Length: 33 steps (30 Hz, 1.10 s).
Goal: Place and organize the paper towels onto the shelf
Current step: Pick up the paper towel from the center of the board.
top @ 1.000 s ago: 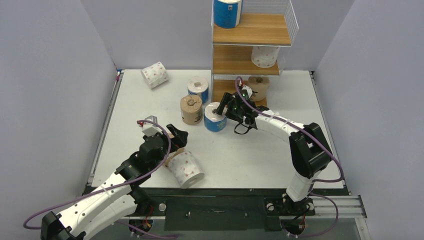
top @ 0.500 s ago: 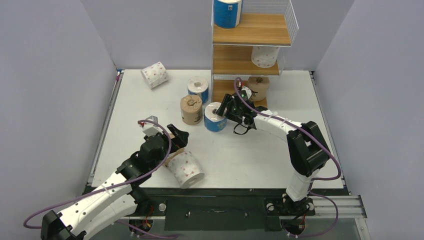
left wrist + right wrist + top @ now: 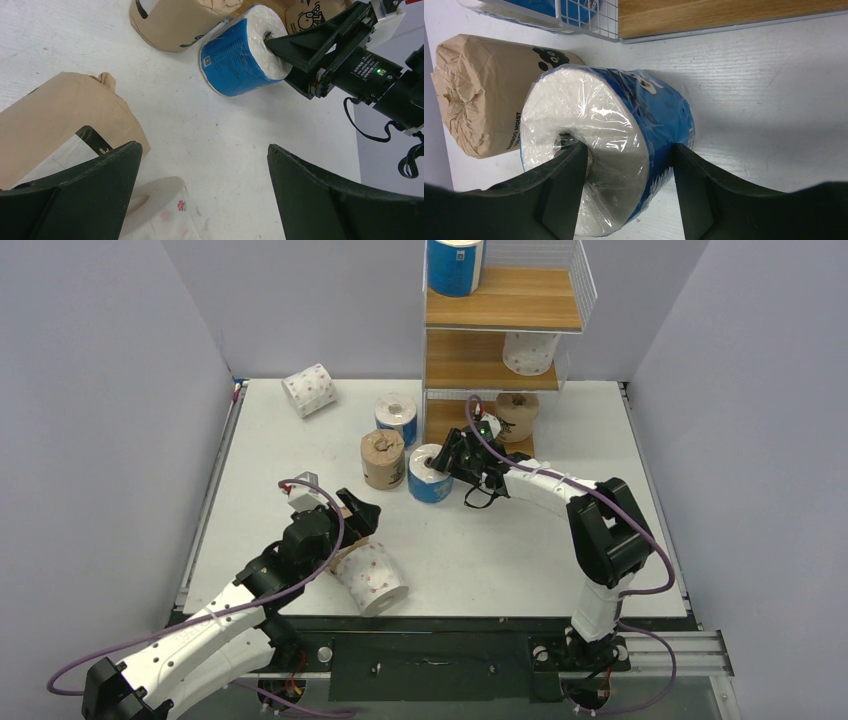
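A blue paper towel roll (image 3: 431,475) (image 3: 594,120) stands upright on the table just left of the shelf (image 3: 500,302). My right gripper (image 3: 446,461) (image 3: 629,150) is shut on its wall, one finger in the core and the other against the blue wrap. My left gripper (image 3: 355,519) (image 3: 202,149) hangs open above a lying white pink-dotted roll (image 3: 371,578) (image 3: 160,210) and a lying brown roll (image 3: 60,115). The shelf holds a blue roll (image 3: 455,265) on top, a white one (image 3: 530,352) in the middle and a brown one (image 3: 517,415) at the bottom.
An upright brown roll (image 3: 383,459) (image 3: 484,95) stands right beside the gripped roll, and another blue roll (image 3: 396,418) stands behind it. A white dotted roll (image 3: 308,390) lies at the far left. The shelf's bottom board (image 3: 724,12) is close behind the gripped roll.
The right gripper's jaws have narrowed onto the wall of the blue roll and the arm has edged slightly left. The left arm has hardly moved.
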Each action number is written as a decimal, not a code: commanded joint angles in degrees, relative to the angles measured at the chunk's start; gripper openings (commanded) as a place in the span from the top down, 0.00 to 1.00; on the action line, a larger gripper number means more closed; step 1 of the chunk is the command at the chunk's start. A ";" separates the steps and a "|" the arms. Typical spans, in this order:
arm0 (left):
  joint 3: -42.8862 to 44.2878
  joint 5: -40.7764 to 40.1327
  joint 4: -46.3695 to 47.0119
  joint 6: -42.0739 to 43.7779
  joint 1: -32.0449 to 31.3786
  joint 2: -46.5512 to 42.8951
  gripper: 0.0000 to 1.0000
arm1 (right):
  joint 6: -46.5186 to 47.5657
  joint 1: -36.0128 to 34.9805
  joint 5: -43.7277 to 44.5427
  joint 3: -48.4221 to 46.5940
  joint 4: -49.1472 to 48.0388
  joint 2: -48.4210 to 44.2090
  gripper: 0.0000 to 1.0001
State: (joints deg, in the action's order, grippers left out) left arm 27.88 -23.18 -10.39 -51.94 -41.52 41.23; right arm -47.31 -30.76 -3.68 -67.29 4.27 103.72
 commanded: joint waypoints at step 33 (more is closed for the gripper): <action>1.74 3.46 6.88 -0.01 0.38 3.76 0.04 | 6.08 0.43 11.10 22.68 18.01 -33.75 0.39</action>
State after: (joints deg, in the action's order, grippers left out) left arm 27.88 -21.15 -7.05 -52.10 -41.52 44.47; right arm -41.32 -30.72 4.84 -44.62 19.88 73.01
